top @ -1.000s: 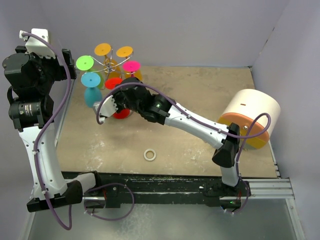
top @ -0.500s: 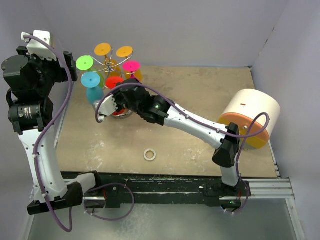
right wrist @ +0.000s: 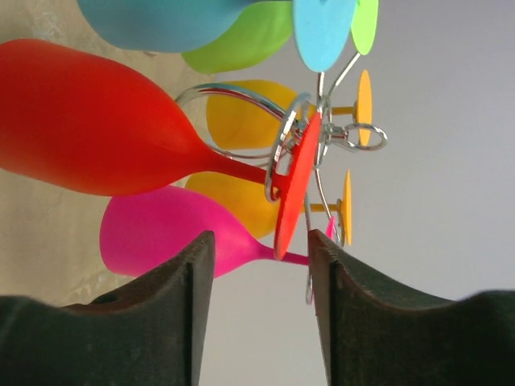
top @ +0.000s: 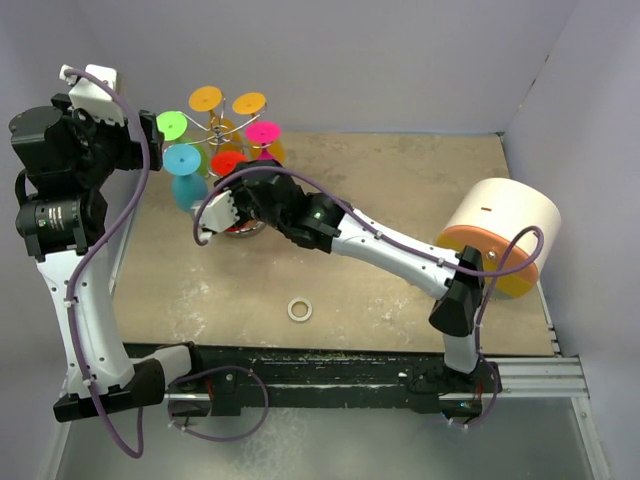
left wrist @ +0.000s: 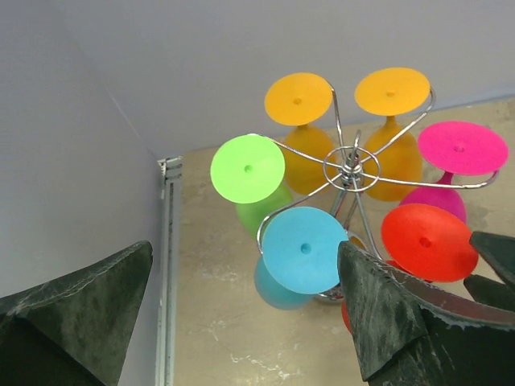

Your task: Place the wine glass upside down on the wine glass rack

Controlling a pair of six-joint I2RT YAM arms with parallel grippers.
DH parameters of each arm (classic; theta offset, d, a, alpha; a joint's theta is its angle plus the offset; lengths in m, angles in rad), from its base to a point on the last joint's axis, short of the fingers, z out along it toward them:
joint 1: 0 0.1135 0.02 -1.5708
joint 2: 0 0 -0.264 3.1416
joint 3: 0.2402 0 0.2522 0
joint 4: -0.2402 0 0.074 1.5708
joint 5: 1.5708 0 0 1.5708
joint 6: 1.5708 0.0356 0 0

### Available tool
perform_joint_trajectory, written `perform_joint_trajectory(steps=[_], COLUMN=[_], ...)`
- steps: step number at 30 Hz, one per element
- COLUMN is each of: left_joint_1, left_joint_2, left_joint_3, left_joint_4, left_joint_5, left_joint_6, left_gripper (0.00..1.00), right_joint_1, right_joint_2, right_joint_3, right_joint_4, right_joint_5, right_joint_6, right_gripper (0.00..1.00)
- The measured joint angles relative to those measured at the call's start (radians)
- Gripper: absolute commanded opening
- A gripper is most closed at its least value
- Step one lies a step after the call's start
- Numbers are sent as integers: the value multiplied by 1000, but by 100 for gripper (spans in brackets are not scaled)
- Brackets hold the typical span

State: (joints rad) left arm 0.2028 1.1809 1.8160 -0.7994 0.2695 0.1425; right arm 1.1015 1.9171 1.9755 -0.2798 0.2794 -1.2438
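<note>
Hanging bowl-down: the red wine glass (right wrist: pixel 105 121). Its stem is threaded through a curled hook of the wine glass rack (right wrist: pixel 354 137), and its foot sits over the wire. The task reads as all but done.

My right fingers (right wrist: pixel 177 322) are spread, one each side of the foot's rim, and hold nothing. I cannot tell from the wrist view whether either pad brushes the rim. My left fingers (left wrist: pixel 378 322) are spread wide and empty, hovering high beside the rack and well apart from it.

Risks from here:
- Backing the right fingers out crooked could catch the red foot or bowl. That would swing the glass and slide the stem out of the open end of the hook.
- Neighbours are crowded. The pink glass (right wrist: pixel 161 229) and blue glass (left wrist: pixel 304 249) hang just beside it, so a swing would knock them.
- The rack is thin wire on a small round base. A sideways nudge from my wrist could tip the lot onto the worktop (top: pixel 400 200).

Writing: none legible. The white-and-orange drum (top: pixel 500 235) carries a small dark mark, too small to read.
</note>
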Motion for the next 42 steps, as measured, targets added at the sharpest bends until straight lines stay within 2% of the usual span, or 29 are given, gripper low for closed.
perform_joint_trajectory(steps=[5,14,20,26,30,38,42], left_joint_1=[0,0,0,0,0,0,0], left_joint_2=[11,10,5,-2,-12,-45,-122], left_joint_3=[0,-11,-32,-45,-73,-176,-306], left_joint_4=[-16,-23,-18,8,36,137,244], left_joint_5=[53,134,143,125,116,50,1], left_joint_6=[-1,-4,1,19,33,33,24], left_gripper=[99,99,99,99,99,99,99], right_joint_1=[0,-29,-177,-405,-505,-656,-736], right_joint_2=[-63,-196,-362,-565,-647,-700,-716], right_joint_3=[-24,-87,-226,-402,-475,-512,-525], right_joint_4=[-9,-33,-29,-8,-6,-21,-21], right_joint_5=[1,-22,-100,-145,-167,-232,-221], right_joint_6=[39,175,361,557,667,822,919], right_gripper=[71,81,97,100,100,100,100])
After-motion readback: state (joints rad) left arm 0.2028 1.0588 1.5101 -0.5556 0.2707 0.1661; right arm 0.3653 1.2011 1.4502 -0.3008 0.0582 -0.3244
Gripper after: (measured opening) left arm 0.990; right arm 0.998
